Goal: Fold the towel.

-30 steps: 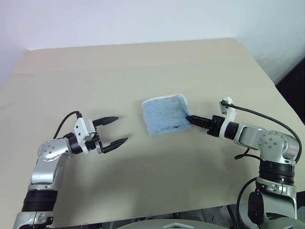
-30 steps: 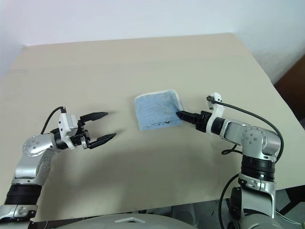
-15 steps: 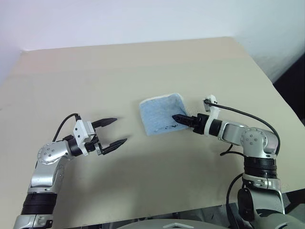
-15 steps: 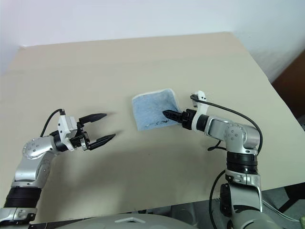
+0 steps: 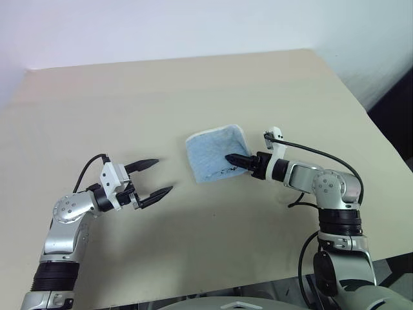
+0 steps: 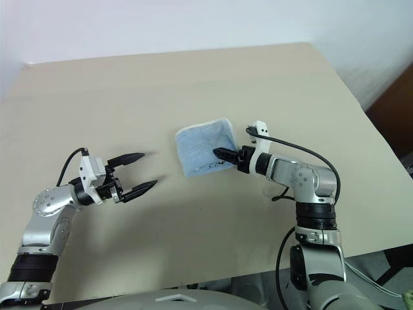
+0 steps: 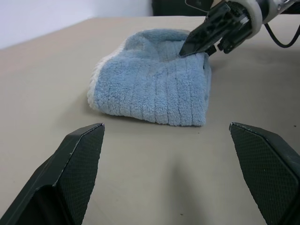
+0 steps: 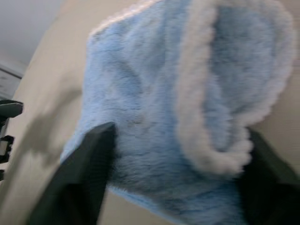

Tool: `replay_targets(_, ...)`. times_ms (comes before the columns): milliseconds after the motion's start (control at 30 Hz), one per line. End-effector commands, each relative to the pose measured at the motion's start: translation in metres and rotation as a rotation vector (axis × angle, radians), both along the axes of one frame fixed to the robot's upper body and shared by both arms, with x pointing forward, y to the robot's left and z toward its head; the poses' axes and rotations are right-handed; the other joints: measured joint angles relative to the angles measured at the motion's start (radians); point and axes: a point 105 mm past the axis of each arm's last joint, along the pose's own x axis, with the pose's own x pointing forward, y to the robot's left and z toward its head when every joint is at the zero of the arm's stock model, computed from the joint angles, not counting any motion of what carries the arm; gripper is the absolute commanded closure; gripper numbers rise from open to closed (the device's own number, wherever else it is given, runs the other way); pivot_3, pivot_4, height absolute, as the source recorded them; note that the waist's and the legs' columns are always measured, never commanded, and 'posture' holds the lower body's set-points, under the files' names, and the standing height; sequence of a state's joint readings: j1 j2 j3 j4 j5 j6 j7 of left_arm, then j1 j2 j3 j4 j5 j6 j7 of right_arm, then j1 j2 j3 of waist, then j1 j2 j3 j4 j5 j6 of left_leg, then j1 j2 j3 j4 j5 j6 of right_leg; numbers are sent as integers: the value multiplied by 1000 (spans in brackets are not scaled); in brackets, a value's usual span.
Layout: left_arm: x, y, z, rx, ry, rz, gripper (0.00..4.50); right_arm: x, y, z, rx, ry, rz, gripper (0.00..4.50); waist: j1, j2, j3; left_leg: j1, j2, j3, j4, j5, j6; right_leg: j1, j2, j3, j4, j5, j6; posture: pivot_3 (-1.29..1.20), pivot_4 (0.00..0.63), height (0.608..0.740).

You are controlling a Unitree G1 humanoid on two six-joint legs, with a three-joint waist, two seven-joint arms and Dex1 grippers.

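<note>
The towel (image 5: 214, 152) is a small light blue terry cloth with a white stitched border, lying folded over on the tan bench (image 5: 193, 90) near its middle. Its right edge curls up in a loose roll. Small dark marks show along its near edge.

towel (image 5: 215, 150) mid-table (image 5: 193, 77) | left gripper (image 5: 159, 176) well left | right gripper (image 5: 228, 157) over its right part

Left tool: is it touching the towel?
No: the left tool hangs open over bare table, clear of the towel.
</note>
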State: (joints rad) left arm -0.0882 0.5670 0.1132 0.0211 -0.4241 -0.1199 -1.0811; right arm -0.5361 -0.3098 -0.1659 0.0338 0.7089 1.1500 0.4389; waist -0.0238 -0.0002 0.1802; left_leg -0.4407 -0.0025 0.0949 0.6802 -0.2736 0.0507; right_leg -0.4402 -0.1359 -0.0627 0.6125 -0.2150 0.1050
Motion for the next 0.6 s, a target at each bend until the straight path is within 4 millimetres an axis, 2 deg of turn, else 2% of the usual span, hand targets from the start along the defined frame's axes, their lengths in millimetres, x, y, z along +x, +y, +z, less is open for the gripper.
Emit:
replay_targets(33, -2, -2, 9, 1, -46, -7, 0, 2, 7, 3, 2, -9, 21, 2183, 1, 0, 0, 0, 0, 0, 0, 0, 0, -1, 0, 0, 0, 0, 0, 0, 150, 740)
replay_targets(167, -3, -4, 9, 3, -48, -9, 0, 7, 4, 5, -4, -15, -3, 3556, 3, 0, 0, -1, 0, 1, 0, 1, 2, -1, 0, 0, 0, 0, 0, 0, 150, 740)
replay_targets(267, -3, -4, 8, 4, -47, -12, 0, 14, 1, 13, 3, -34, -28, 4426, 3, 0, 0, -1, 0, 1, 0, 1, 2, -1, 0, 0, 0, 0, 0, 0, 150, 740)
replay_targets(367, -2, -5, 7, 7, -46, -14, 0, 29, -11, 28, 24, -68, -96, 4484, 3, 0, 0, -1, 0, 1, 0, 0, 0, -1, 0, 0, 0, 0, 0, 0, 150, 740)
replay_targets(500, 0, -7, 5, 12, -46, -23, 0, 65, -51, 57, 53, -122, -306, 4484, 5, 1, 1, -2, 0, 3, 0, 0, 0, -2, 0, 0, 0, 1, -1, 0, 150, 740)
replay_targets(600, 1, -7, 4, 16, -47, -28, 0, 81, -79, 69, 67, -136, -438, 4484, 8, 1, 1, -2, 0, 3, 0, 2, 2, -3, 1, -1, 0, 1, -1, 0, 150, 740)
